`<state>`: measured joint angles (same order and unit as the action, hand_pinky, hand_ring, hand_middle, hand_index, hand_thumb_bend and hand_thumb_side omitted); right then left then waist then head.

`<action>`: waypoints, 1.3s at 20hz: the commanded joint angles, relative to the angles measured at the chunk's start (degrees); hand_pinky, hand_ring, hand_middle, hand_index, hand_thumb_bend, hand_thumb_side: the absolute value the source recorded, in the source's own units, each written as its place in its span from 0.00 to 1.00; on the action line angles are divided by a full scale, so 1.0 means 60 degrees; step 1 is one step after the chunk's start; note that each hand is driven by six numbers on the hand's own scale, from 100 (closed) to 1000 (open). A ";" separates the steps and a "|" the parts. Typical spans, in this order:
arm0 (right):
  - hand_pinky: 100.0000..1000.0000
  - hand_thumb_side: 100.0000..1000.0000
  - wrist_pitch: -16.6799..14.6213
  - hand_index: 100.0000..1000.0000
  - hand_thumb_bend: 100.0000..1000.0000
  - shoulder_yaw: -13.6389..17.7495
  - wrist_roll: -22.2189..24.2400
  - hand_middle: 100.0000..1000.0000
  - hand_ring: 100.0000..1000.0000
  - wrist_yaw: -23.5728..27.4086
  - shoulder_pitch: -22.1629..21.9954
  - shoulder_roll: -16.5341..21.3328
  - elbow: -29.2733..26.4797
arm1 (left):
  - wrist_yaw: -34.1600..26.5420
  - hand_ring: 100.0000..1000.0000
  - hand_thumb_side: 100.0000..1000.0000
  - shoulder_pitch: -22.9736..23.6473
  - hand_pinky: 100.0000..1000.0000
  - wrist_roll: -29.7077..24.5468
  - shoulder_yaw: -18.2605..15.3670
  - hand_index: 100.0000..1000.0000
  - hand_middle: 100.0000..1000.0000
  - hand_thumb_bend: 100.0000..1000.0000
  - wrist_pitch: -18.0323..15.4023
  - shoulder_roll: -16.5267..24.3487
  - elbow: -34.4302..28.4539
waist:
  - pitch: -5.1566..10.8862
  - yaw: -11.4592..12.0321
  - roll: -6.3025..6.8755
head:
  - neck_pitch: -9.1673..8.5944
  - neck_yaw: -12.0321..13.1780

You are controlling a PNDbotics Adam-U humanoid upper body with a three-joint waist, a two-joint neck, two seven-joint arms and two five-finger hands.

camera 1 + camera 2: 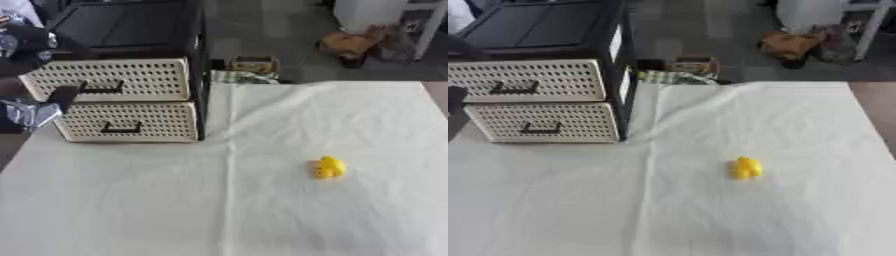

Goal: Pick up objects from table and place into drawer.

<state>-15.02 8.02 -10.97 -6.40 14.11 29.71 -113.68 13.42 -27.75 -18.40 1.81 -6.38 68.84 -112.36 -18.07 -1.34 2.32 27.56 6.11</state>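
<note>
A small yellow toy (pixel 329 167) lies alone on the white cloth (pixel 262 210), right of the middle. At the back left stands a black-framed drawer unit (pixel 198 75) with two cream perforated drawers, the top drawer (pixel 131 77) above the bottom drawer (pixel 140 120), each with a black handle. I cannot tell whether the top one is pulled out. My left hand (pixel 63 96) comes in from the left edge. It sits just left of the top drawer's handle (pixel 103 90), far from the toy. Most of it is out of frame. My right hand shows in neither view.
The cloth-covered table ends at its right edge (pixel 437 100) and far edge. On the floor beyond it lie a small yellowish box (pixel 254 64), a brown bag (pixel 350 44) and white furniture (pixel 376 12). Wide bare cloth surrounds the toy.
</note>
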 commanded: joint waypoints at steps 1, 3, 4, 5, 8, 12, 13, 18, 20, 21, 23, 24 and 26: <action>0.76 0.97 -0.0027 0.82 0.37 0.0020 0.0030 0.28 0.61 0.0041 0.0103 0.0300 -0.0151 | 0.0361 0.00 0.34 -0.0174 0.00 -0.0099 0.0032 0.84 0.00 0.01 0.0448 0.0109 0.0049 | 0.0124 -0.0014 0.0004 | -0.0150 0.0052; 0.76 0.96 -0.0026 0.82 0.37 0.0020 0.0031 0.28 0.61 0.0037 0.0115 0.0304 -0.0151 | 0.0448 0.00 0.34 -0.0236 0.00 -0.0180 0.0102 0.84 0.00 0.01 0.0720 0.0031 0.0137 | 0.0099 -0.0028 0.0014 | -0.0168 0.0067; 0.76 0.96 -0.0025 0.82 0.37 0.0021 0.0030 0.28 0.61 0.0036 0.0122 0.0305 -0.0151 | 0.0473 0.00 0.34 -0.0272 0.00 -0.0233 0.0138 0.84 0.00 0.01 0.0845 0.0002 0.0166 | 0.0088 -0.0034 0.0018 | -0.0173 0.0072; 0.76 0.96 -0.0025 0.82 0.37 0.0022 0.0028 0.28 0.61 0.0036 0.0133 0.0306 -0.0151 | 0.0499 0.00 0.34 -0.0302 0.00 -0.0317 0.0184 0.84 0.00 0.01 0.0942 -0.0025 0.0197 | 0.0072 -0.0041 0.0023 | -0.0181 0.0083; 0.76 0.96 -0.0024 0.82 0.37 0.0019 0.0022 0.28 0.61 0.0037 0.0154 0.0308 -0.0151 | 0.0583 0.00 0.34 -0.0393 0.00 -0.0652 0.0291 0.84 0.00 0.01 0.1037 -0.0095 0.0262 | 0.0030 -0.0061 0.0034 | -0.0205 0.0112; 0.76 0.96 -0.0029 0.82 0.37 0.0013 0.0019 0.28 0.61 0.0033 0.0168 0.0305 -0.0151 | 0.0654 0.00 0.34 -0.0508 0.00 -0.0947 0.0334 0.82 0.00 0.01 0.1117 -0.0195 0.0398 | -0.0008 -0.0086 0.0040 | -0.0234 0.0140; 0.76 0.96 -0.0033 0.82 0.37 0.0008 0.0024 0.28 0.61 0.0030 0.0174 0.0305 -0.0151 | 0.0669 0.00 0.34 -0.0544 0.00 -0.0954 0.0319 0.81 0.00 0.01 0.1187 -0.0228 0.0472 | -0.0023 -0.0095 0.0041 | -0.0252 0.0145; 0.76 0.96 -0.0062 0.82 0.37 0.0024 0.0001 0.28 0.61 -0.0002 0.0196 0.0306 -0.0151 | 0.0770 0.00 0.34 -0.0658 0.00 -0.0900 0.0275 0.79 0.00 0.01 0.1481 -0.0352 0.0938 | -0.0117 -0.0133 0.0039 | -0.0325 0.0202; 0.76 0.96 -0.0070 0.81 0.37 0.0033 -0.0011 0.28 0.61 -0.0021 0.0199 0.0300 -0.0151 | 0.0831 0.00 0.34 -0.0673 0.00 -0.0919 0.0270 0.79 0.00 0.01 0.1507 -0.0394 0.1105 | -0.0156 -0.0143 0.0038 | -0.0335 0.0226; 0.76 0.96 -0.0070 0.81 0.37 0.0040 -0.0019 0.27 0.61 -0.0029 0.0199 0.0295 -0.0151 | 0.0859 0.00 0.34 -0.0673 0.00 -0.0926 0.0268 0.81 0.00 0.01 0.1505 -0.0410 0.1165 | -0.0176 -0.0147 0.0039 | -0.0343 0.0237; 0.76 0.96 -0.0070 0.81 0.37 0.0054 -0.0038 0.27 0.61 -0.0048 0.0203 0.0286 -0.0151 | 0.0910 0.00 0.34 -0.0663 0.00 -0.0926 0.0259 0.82 0.00 0.01 0.1516 -0.0454 0.1285 | -0.0225 -0.0163 0.0042 | -0.0380 0.0256; 0.76 0.96 -0.0071 0.81 0.37 0.0056 -0.0042 0.27 0.61 -0.0058 0.0206 0.0282 -0.0151 | 0.0918 0.00 0.34 -0.0666 0.00 -0.0917 0.0256 0.82 0.00 0.01 0.1525 -0.0473 0.1336 | -0.0242 -0.0171 0.0044 | -0.0395 0.0263; 0.76 0.96 -0.0073 0.81 0.37 0.0056 -0.0046 0.27 0.61 -0.0071 0.0210 0.0278 -0.0151 | 0.0919 0.00 0.34 -0.0676 0.00 -0.0904 0.0258 0.82 0.00 0.01 0.1531 -0.0494 0.1401 | -0.0258 -0.0179 0.0045 | -0.0410 0.0270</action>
<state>-15.30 7.87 -11.11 -6.48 14.68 29.71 -113.68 18.68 -30.86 -23.97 4.41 2.62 64.43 -104.08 -20.55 -2.41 2.61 25.83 7.50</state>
